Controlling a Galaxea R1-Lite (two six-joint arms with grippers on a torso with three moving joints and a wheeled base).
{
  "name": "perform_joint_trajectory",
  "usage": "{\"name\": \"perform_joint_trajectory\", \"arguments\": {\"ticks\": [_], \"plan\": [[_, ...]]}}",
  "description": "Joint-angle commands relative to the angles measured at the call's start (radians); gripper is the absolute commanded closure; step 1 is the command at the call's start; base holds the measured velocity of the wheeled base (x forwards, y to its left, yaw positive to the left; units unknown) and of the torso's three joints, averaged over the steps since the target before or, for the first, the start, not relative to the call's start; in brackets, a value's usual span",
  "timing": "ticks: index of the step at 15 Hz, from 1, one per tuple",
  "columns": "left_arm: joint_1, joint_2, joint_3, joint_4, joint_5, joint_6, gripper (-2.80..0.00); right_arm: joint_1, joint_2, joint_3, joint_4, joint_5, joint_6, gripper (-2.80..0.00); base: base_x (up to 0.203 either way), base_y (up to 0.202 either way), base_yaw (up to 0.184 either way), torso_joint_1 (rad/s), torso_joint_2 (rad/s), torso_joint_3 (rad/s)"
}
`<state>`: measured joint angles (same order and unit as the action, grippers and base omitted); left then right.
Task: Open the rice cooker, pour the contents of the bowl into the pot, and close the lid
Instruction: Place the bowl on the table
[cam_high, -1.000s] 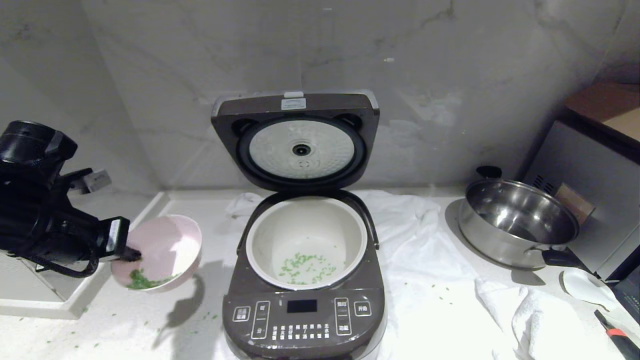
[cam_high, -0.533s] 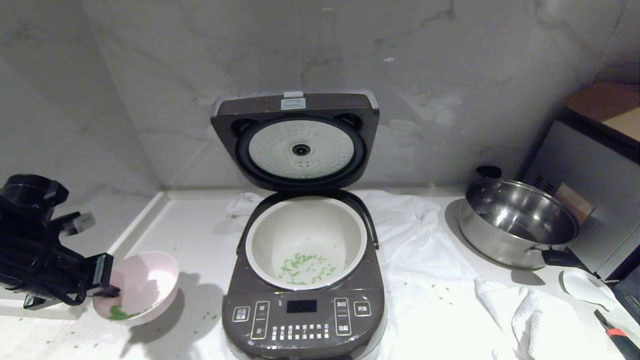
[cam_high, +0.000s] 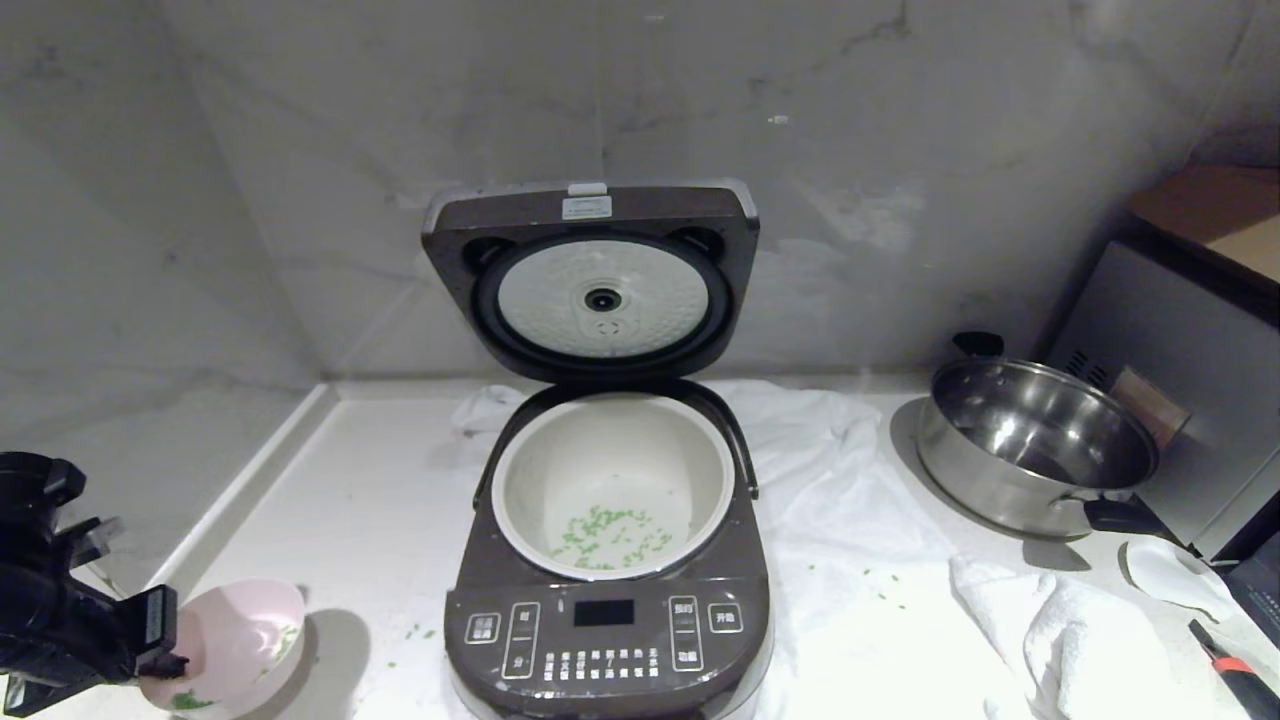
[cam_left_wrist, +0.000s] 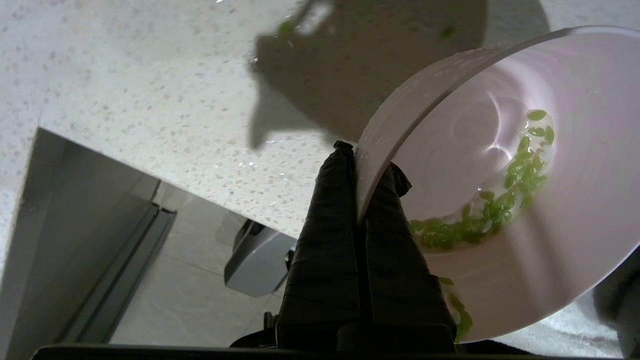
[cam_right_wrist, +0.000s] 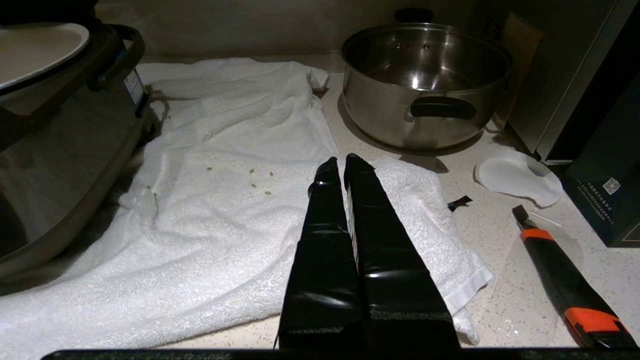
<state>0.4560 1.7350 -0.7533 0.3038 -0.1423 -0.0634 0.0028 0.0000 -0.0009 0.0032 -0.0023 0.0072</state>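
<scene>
While half-emptied, green contents (cam_high: 610, 535) in pot (cam_high: 520, 480)

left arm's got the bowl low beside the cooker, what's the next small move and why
Probably set the bowl down on the counter and release. The left gripper pinches its rim, green bits already lie in the pot, and the lid stands open, needing a free gripper.

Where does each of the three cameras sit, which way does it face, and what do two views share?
Head view: high, looking down at the open rice cooker; left hand at lower left.
Left wrist view: behind the left hand, shut on the bowl rim.
Right wrist view: behind the shut right hand, facing the towel and steel pan.
Shared: head and left wrist views both show the bowl.
</scene>
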Motion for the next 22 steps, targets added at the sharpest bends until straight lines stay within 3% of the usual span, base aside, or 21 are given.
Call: {"name": "perform_joint_trajectory", "arguments": {"ticks": [1, 6, 9, 12, 16, 17, 18, 22], "plan": [[0.076, 0.049, 0.005, 0.000, -0.001, 0.001, 0.00, 0.000, 0.000, -0.001, 0.000, -0.001, 0.000, 0.00, 0.000, 0.000, 0.000, 0.000, 0.00, 0.000], [0.192, 0.158, 0.010, -0.135, -0.005, -0.004, 0.00, 0.000, 0.000, 0.000, 0.000, -0.001, 0.000, 0.00, 0.000, 0.000, 0.000, 0.000, 0.00, 0.000], [0.253, 0.205, 0.000, -0.138, 0.003, 0.006, 0.00, 0.000, 0.000, -0.001, 0.000, -0.001, 0.000, 0.00, 0.000, 0.000, 0.000, 0.000, 0.00, 0.000], [0.324, 0.225, 0.007, -0.137, 0.009, 0.068, 0.00, 0.000, 0.000, -0.001, 0.000, -0.001, 0.000, 0.00, 0.000, 0.000, 0.000, 0.000, 0.00, 0.000], [0.348, 0.251, -0.023, -0.138, 0.009, 0.074, 0.00, 0.000, 0.000, 0.000, 0.000, 0.000, 0.000, 0.00, 0.000, 0.000, 0.000, 0.000, 0.00, 0.000], [0.346, 0.251, -0.024, -0.138, 0.009, 0.074, -1.15, 0.000, 0.000, 0.000, 0.000, 0.000, 0.000, 0.00, 0.000, 0.000, 0.000, 0.000, 0.00, 0.000], [0.346, 0.250, -0.026, -0.138, 0.009, 0.074, -2.80, 0.000, 0.000, 0.000, 0.000, 0.000, 0.000, 0.00, 0.000, 0.000, 0.000, 0.000, 0.00, 0.000], [0.346, 0.241, -0.028, -0.138, 0.001, 0.071, -2.80, 0.000, 0.000, 0.001, 0.000, 0.000, 0.000, 0.00, 0.000, 0.000, 0.000, 0.000, 0.00, 0.000]]}}
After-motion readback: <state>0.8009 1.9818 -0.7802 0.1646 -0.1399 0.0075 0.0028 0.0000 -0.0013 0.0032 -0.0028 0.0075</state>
